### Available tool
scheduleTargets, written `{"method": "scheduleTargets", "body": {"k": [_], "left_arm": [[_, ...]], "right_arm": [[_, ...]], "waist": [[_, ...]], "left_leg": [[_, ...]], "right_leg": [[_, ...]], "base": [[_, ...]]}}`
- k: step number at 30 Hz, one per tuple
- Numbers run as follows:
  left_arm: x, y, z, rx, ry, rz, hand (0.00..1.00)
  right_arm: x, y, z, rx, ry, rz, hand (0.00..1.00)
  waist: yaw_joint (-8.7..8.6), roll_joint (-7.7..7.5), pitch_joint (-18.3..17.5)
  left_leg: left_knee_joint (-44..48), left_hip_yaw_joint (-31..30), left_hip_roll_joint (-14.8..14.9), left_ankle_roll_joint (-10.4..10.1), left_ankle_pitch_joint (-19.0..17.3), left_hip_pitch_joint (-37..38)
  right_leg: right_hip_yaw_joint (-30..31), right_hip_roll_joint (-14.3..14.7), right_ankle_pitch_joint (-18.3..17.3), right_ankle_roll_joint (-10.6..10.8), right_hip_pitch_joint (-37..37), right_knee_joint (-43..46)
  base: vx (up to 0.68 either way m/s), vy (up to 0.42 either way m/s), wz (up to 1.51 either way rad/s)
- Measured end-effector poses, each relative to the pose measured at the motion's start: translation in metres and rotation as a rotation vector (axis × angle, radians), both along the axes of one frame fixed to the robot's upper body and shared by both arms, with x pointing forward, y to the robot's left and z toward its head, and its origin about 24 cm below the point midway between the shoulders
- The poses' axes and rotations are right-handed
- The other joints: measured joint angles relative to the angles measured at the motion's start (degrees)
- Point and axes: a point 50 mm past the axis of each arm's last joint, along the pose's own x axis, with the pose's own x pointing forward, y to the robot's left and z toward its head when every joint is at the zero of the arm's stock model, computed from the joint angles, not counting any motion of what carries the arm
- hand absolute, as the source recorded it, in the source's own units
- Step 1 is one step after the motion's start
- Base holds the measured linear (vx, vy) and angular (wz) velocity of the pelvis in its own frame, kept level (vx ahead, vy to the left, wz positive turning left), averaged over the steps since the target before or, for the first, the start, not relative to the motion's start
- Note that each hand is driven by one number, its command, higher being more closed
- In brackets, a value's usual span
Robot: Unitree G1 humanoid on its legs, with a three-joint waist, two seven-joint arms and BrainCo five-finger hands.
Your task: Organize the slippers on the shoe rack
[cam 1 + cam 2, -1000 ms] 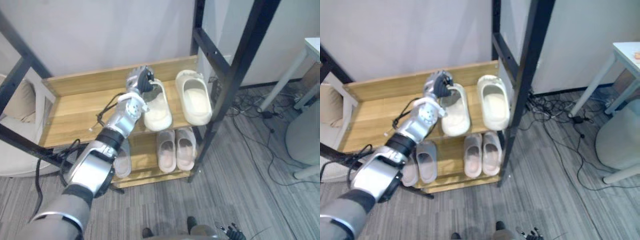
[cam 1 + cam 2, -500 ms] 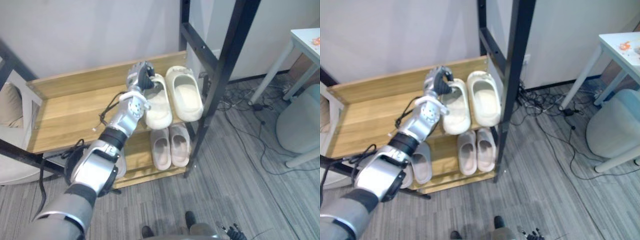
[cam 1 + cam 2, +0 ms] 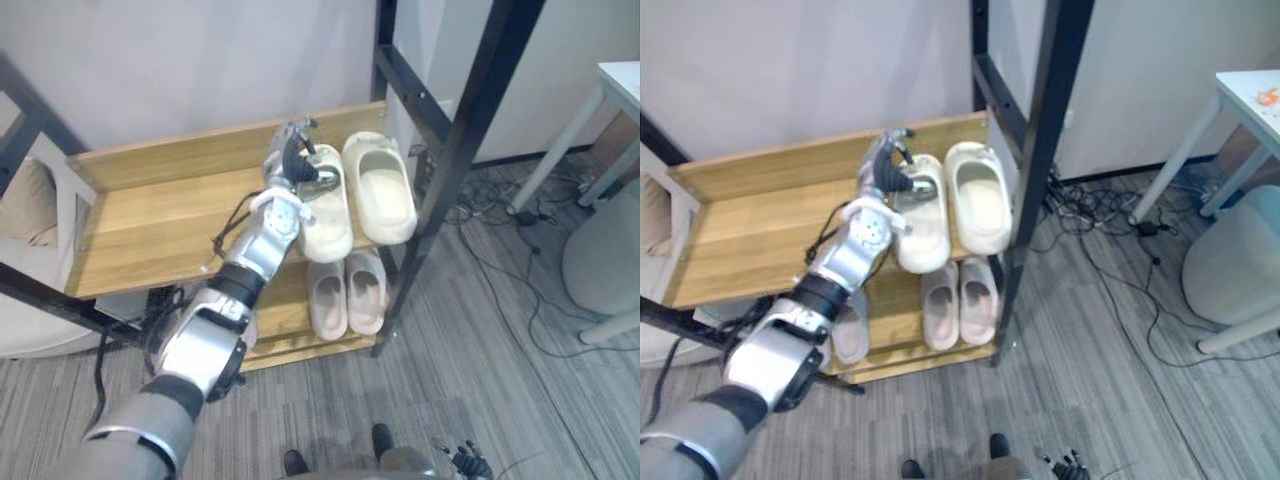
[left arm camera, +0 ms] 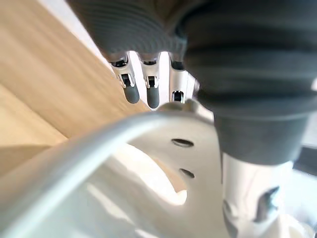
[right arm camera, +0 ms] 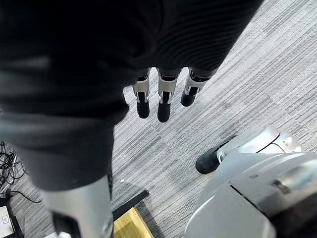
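Two cream slippers lie side by side on the wooden top shelf [image 3: 160,220] of the shoe rack, the left one [image 3: 328,215] close against the right one [image 3: 382,195]. My left hand [image 3: 287,160] is at the left slipper's far left edge, fingers straight and open, thumb over its opening. In the left wrist view the fingers [image 4: 151,91] stretch past the slipper's pale rim [image 4: 168,148] toward the shelf's back. On the lower shelf stands a pinkish pair [image 3: 347,290], with a grey slipper [image 3: 848,335] to its left. My right hand [image 5: 163,99] hangs open over the floor.
A black rack post [image 3: 455,170] stands just right of the cream pair. Cables [image 3: 500,215] trail on the grey floor behind it. A white table leg [image 3: 555,150] and a round grey object [image 3: 605,265] are at the right, a beige cushion [image 3: 30,200] at the left.
My left hand's fingers have uncurled from the left cream slipper and let it go. That slipper now lies closer to its mate. The camera has shifted a little.
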Motion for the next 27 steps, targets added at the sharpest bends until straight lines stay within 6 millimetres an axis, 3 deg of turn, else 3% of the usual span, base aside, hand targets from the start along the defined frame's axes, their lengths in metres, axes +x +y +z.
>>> {"method": "scheduleTargets", "body": {"k": [8,21,27], "left_arm": [[-0.011,0.001,-0.018,-0.098,0.039,-0.023,0.0],[-0.032,0.013,-0.009,-0.338,-0.044,-0.075,0.0],[-0.05,0.02,-0.026,-0.505,-0.009,-0.124,0.0]], "right_arm": [[0.002,0.0,0.0,-0.008,0.005,0.039,0.0],[0.002,0.002,0.0,-0.009,0.015,0.072,0.0],[-0.001,0.003,-0.002,-0.001,0.035,0.075,0.0]], "waist": [[0.13,-0.06,0.0],[1.12,-0.68,-0.2],[2.09,-1.41,-0.4]], "left_leg": [[0.0,-1.5,-0.2,0.3,0.5,0.0],[0.0,-2.1,-0.1,0.2,0.7,0.3],[0.0,-2.4,-0.1,0.2,0.7,1.1]], "right_leg": [[-1.7,-0.3,0.0,0.0,0.8,0.0],[-2.2,-0.2,0.0,0.0,1.3,0.0],[-2.6,-0.3,0.0,0.0,2.4,0.0]], "base": [[-0.03,-0.011,0.1],[-0.01,-0.004,0.02],[0.0,-0.005,0.02]]}}
